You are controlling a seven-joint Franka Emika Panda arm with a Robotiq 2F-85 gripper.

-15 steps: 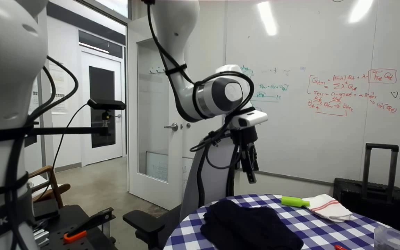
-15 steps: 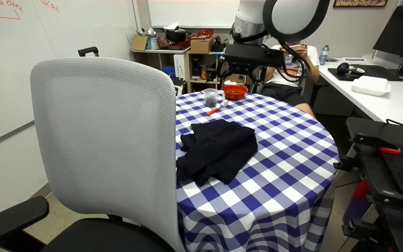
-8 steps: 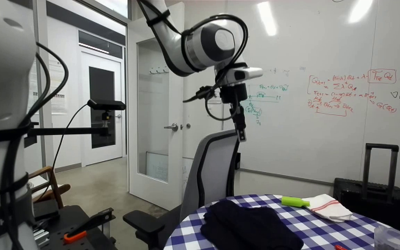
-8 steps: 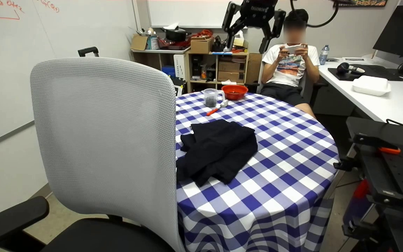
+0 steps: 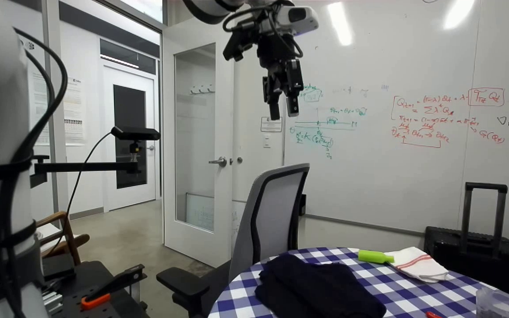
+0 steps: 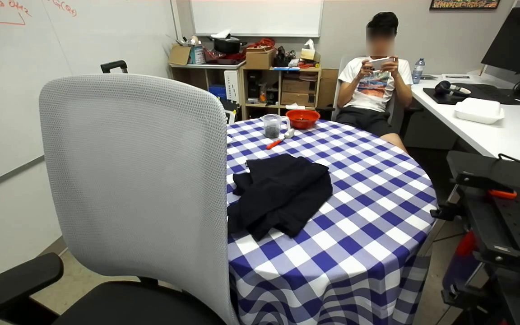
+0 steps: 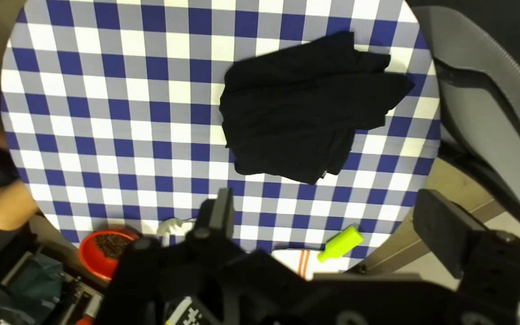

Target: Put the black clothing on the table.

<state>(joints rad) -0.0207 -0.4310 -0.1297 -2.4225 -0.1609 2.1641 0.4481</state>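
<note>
The black clothing (image 5: 316, 287) lies bunched and partly folded on the table (image 5: 237, 296) with the blue-and-white checkered cloth. In an exterior view the clothing (image 6: 282, 194) sits on the near part of the table (image 6: 368, 243), its left edge hidden behind the chair. In the wrist view the whole clothing (image 7: 300, 113) lies within the rim of the round table (image 7: 120, 90). My gripper (image 5: 283, 113) is high above the table, fingers pointing down, apart from the clothing. In the wrist view the gripper (image 7: 325, 198) has its fingers wide apart with nothing between them.
A grey office chair (image 6: 133, 171) stands against the table's edge. A green bottle (image 5: 374, 256) lies by a white towel (image 5: 420, 265). A clear cup (image 6: 272, 126), a red-handled utensil (image 6: 276, 143) and a red bowl (image 6: 303, 119) are at the far side. A person (image 6: 373, 85) sits behind.
My gripper has risen well above the table and shifted left in an exterior view; it has left the frame in an exterior view. The black clothing has not moved.
</note>
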